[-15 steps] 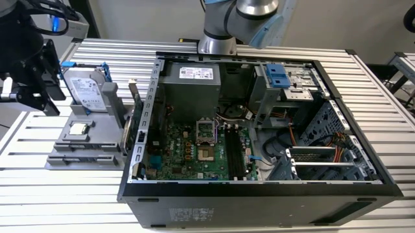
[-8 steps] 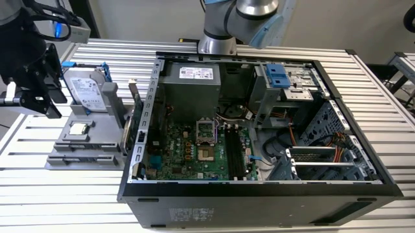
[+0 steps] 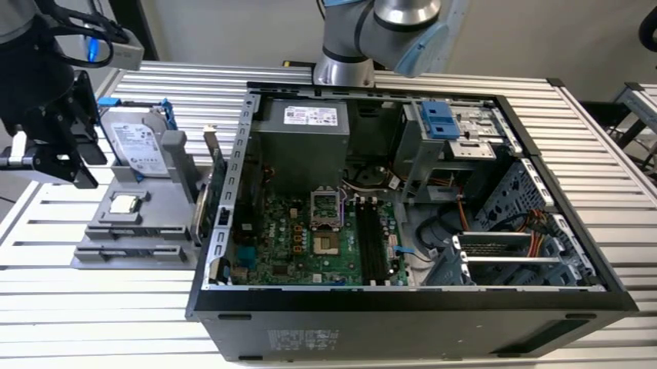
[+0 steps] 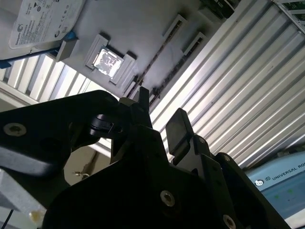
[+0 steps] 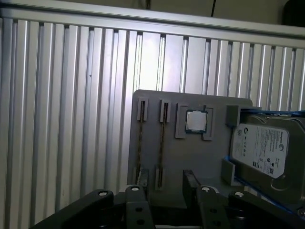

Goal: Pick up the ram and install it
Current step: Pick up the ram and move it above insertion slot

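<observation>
Hand [image 5: 164, 180] open, empty, hovering above ram [image 5: 162, 143] standing edgewise in grey tray [image 5: 190, 157]

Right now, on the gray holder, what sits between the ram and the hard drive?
A square processor chip in its own recess. The first wrist view shows it between the ram and the hard drive.

The hard drive [image 5: 286, 183] lying just beside the claw [image 5: 164, 179] carries a white label [image 5: 257, 145] with a logo, fine lines of print and a barcode, too small to read surely. Well apart from the claw, inside the computer case [image 3: 238, 154], the power supply [image 3: 303, 157] has a white sticker [image 3: 310, 116] with tiny print. A grey sticker [image 3: 303, 338] stands on the case's outer wall, unreadable. In the second wrist view, a pale blue box [image 4: 281, 186] near the claw bears a white logo and capital letters.
</observation>
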Tool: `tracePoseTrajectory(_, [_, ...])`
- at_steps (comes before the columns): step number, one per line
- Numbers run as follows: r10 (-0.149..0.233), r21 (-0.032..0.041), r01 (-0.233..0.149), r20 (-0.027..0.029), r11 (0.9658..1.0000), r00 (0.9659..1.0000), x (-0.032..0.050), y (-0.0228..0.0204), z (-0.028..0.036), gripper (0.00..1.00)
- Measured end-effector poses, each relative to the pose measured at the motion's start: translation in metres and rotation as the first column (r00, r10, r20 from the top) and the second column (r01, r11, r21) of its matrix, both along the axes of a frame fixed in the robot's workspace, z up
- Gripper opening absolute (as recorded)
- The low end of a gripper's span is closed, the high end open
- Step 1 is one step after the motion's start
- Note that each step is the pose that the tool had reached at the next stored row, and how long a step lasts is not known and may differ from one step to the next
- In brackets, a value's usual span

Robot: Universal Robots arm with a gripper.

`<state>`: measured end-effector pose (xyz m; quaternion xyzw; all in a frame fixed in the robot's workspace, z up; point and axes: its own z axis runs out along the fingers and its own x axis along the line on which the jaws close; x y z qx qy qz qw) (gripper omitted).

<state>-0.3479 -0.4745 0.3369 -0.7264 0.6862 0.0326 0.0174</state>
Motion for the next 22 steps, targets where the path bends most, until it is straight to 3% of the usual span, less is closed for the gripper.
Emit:
tracePoseTrajectory(5, [0.0,0.0001,0.0,0.0003,1.0,1.0,-0.0002,0.0,-0.0009,1.0])
tracePoseTrajectory(8, [0.0,0.0001,0.0,0.004,1.0,1.0,-0.0011,0.0,-0.0035,1.0])
tracePoseTrajectory(14, [-0.003,-0.0002,0.003,0.007,1.0,1.0,-0.002,-0.0003,-0.0133,1.0])
tracePoseTrajectory(22, [-0.051,-0.0001,0.051,0.007,0.9987,0.9987,-0.0019,-0.0024,-0.0278,1.0])
